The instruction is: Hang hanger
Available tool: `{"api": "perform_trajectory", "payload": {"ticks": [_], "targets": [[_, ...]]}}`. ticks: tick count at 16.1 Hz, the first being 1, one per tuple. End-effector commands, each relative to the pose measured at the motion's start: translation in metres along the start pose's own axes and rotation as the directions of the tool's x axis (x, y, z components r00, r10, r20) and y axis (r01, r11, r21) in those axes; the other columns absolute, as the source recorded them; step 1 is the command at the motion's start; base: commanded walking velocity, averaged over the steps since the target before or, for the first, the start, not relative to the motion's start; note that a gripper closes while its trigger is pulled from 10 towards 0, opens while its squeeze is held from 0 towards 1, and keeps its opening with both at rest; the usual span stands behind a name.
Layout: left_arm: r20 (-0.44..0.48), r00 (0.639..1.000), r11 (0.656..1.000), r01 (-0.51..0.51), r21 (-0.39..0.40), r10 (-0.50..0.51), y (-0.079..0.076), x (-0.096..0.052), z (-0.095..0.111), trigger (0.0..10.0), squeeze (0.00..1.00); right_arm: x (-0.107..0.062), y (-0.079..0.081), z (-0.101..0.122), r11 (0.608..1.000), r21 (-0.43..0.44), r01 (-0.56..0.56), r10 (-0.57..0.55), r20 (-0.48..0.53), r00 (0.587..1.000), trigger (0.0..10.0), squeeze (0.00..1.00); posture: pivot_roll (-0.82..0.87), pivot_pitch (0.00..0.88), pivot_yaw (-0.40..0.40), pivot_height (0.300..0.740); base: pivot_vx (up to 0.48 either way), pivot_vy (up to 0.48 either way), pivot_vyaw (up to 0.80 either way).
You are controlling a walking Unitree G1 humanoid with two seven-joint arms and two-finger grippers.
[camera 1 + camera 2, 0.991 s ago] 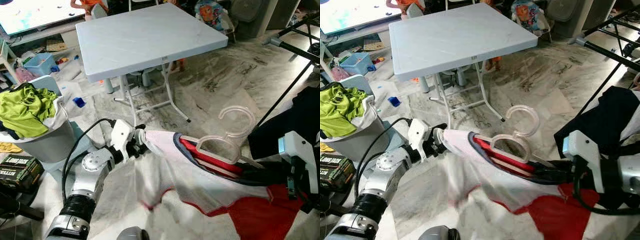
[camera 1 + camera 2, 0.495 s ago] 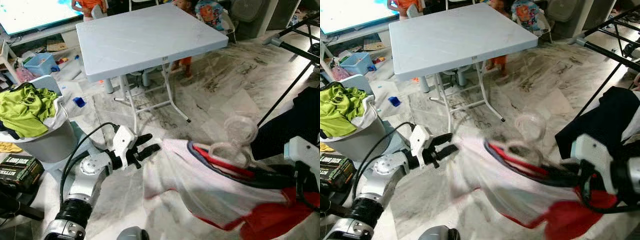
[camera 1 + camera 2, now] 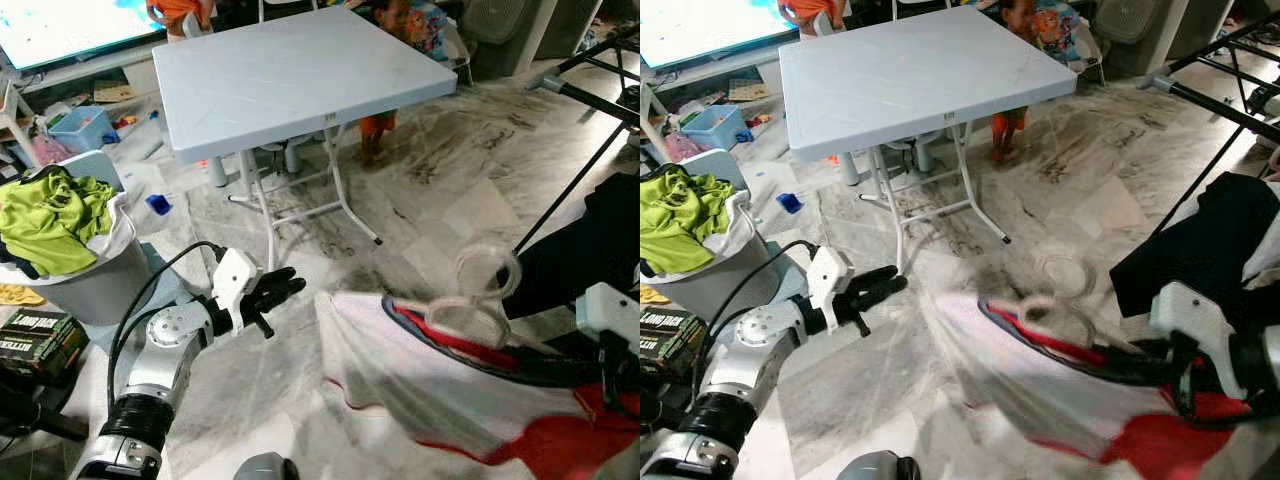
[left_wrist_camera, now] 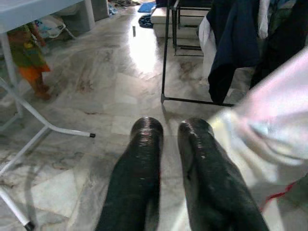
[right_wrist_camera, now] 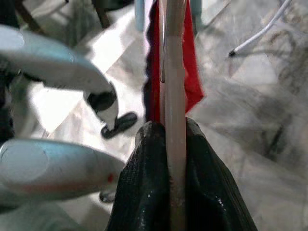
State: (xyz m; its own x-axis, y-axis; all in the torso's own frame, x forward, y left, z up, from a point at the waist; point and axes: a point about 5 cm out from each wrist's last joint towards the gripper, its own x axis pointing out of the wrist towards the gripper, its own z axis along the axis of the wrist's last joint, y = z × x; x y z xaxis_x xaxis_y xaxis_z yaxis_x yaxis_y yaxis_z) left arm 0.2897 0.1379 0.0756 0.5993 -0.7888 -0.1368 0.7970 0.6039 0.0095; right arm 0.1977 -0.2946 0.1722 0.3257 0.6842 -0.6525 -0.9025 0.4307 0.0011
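- Biggest change: the white-and-red shirt (image 3: 440, 390) isn't stretched between the two arms anymore. A second ago the left gripper (image 3: 283, 290) had its sleeve pinched; now it's let go, jaws close together and holding nothing, sitting just beside the cloth, which droops toward the marble floor (image 3: 450, 190).
- So everything hangs off the right gripper (image 5: 168, 139), jaws clenched on the clear plastic hanger (image 3: 478, 300) with the shirt on it. Hanger's low on the robot's right, hook up, blurry, so probably swinging.
- My read: dressing the hanger is done, what's left is carrying it to a rail.
- The black drying rack (image 4: 168, 53) with dark clothes (image 3: 1200, 250) is right there on the right, likely the target, though those clothes crowd it.
- Folding table (image 3: 290, 75) straight ahead, surface bare, a small child (image 3: 1012, 60) standing behind it, worth watching.
- Laundry basket (image 3: 95, 285) with a green garment (image 3: 45, 215) on the left.
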Motion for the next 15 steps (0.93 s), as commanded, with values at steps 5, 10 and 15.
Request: {"api": "perform_trajectory", "payload": {"ticks": [5, 10, 15], "targets": [[-0.073, 0.997, 0.999, -0.005, 0.033, 0.007, -0.004, 0.003, -0.008, 10.0, 0.58, -0.001, -0.006, 0.023, 0.996, -0.082, 0.044, -0.036, 0.095, 0.995, 10.0, 0.0, -0.14, 0.0, 0.081, 0.74, 0.0, 0.0, 0.0], [-0.056, 0.998, 0.999, 0.018, 0.035, -0.016, -0.004, 0.001, -0.006, 10.0, 1.0, 0.03, -0.016, 0.031, 0.98, -0.167, 0.107, -0.086, 0.128, 0.988, 10.0, 0.0, -0.13, 0.0, 0.084, 0.74, 0.0, 0.0, 0.0], [-0.05, 0.99, 0.986, -0.127, 0.104, 0.133, 0.007, 0.0, -0.011, 10.0, 1.0, 0.077, -0.039, 0.024, 0.929, -0.146, 0.341, -0.294, 0.268, 0.917, 10.0, 0.0, -0.13, 0.0, 0.103, 0.74, 0.0, 0.0, 0.0]]}}
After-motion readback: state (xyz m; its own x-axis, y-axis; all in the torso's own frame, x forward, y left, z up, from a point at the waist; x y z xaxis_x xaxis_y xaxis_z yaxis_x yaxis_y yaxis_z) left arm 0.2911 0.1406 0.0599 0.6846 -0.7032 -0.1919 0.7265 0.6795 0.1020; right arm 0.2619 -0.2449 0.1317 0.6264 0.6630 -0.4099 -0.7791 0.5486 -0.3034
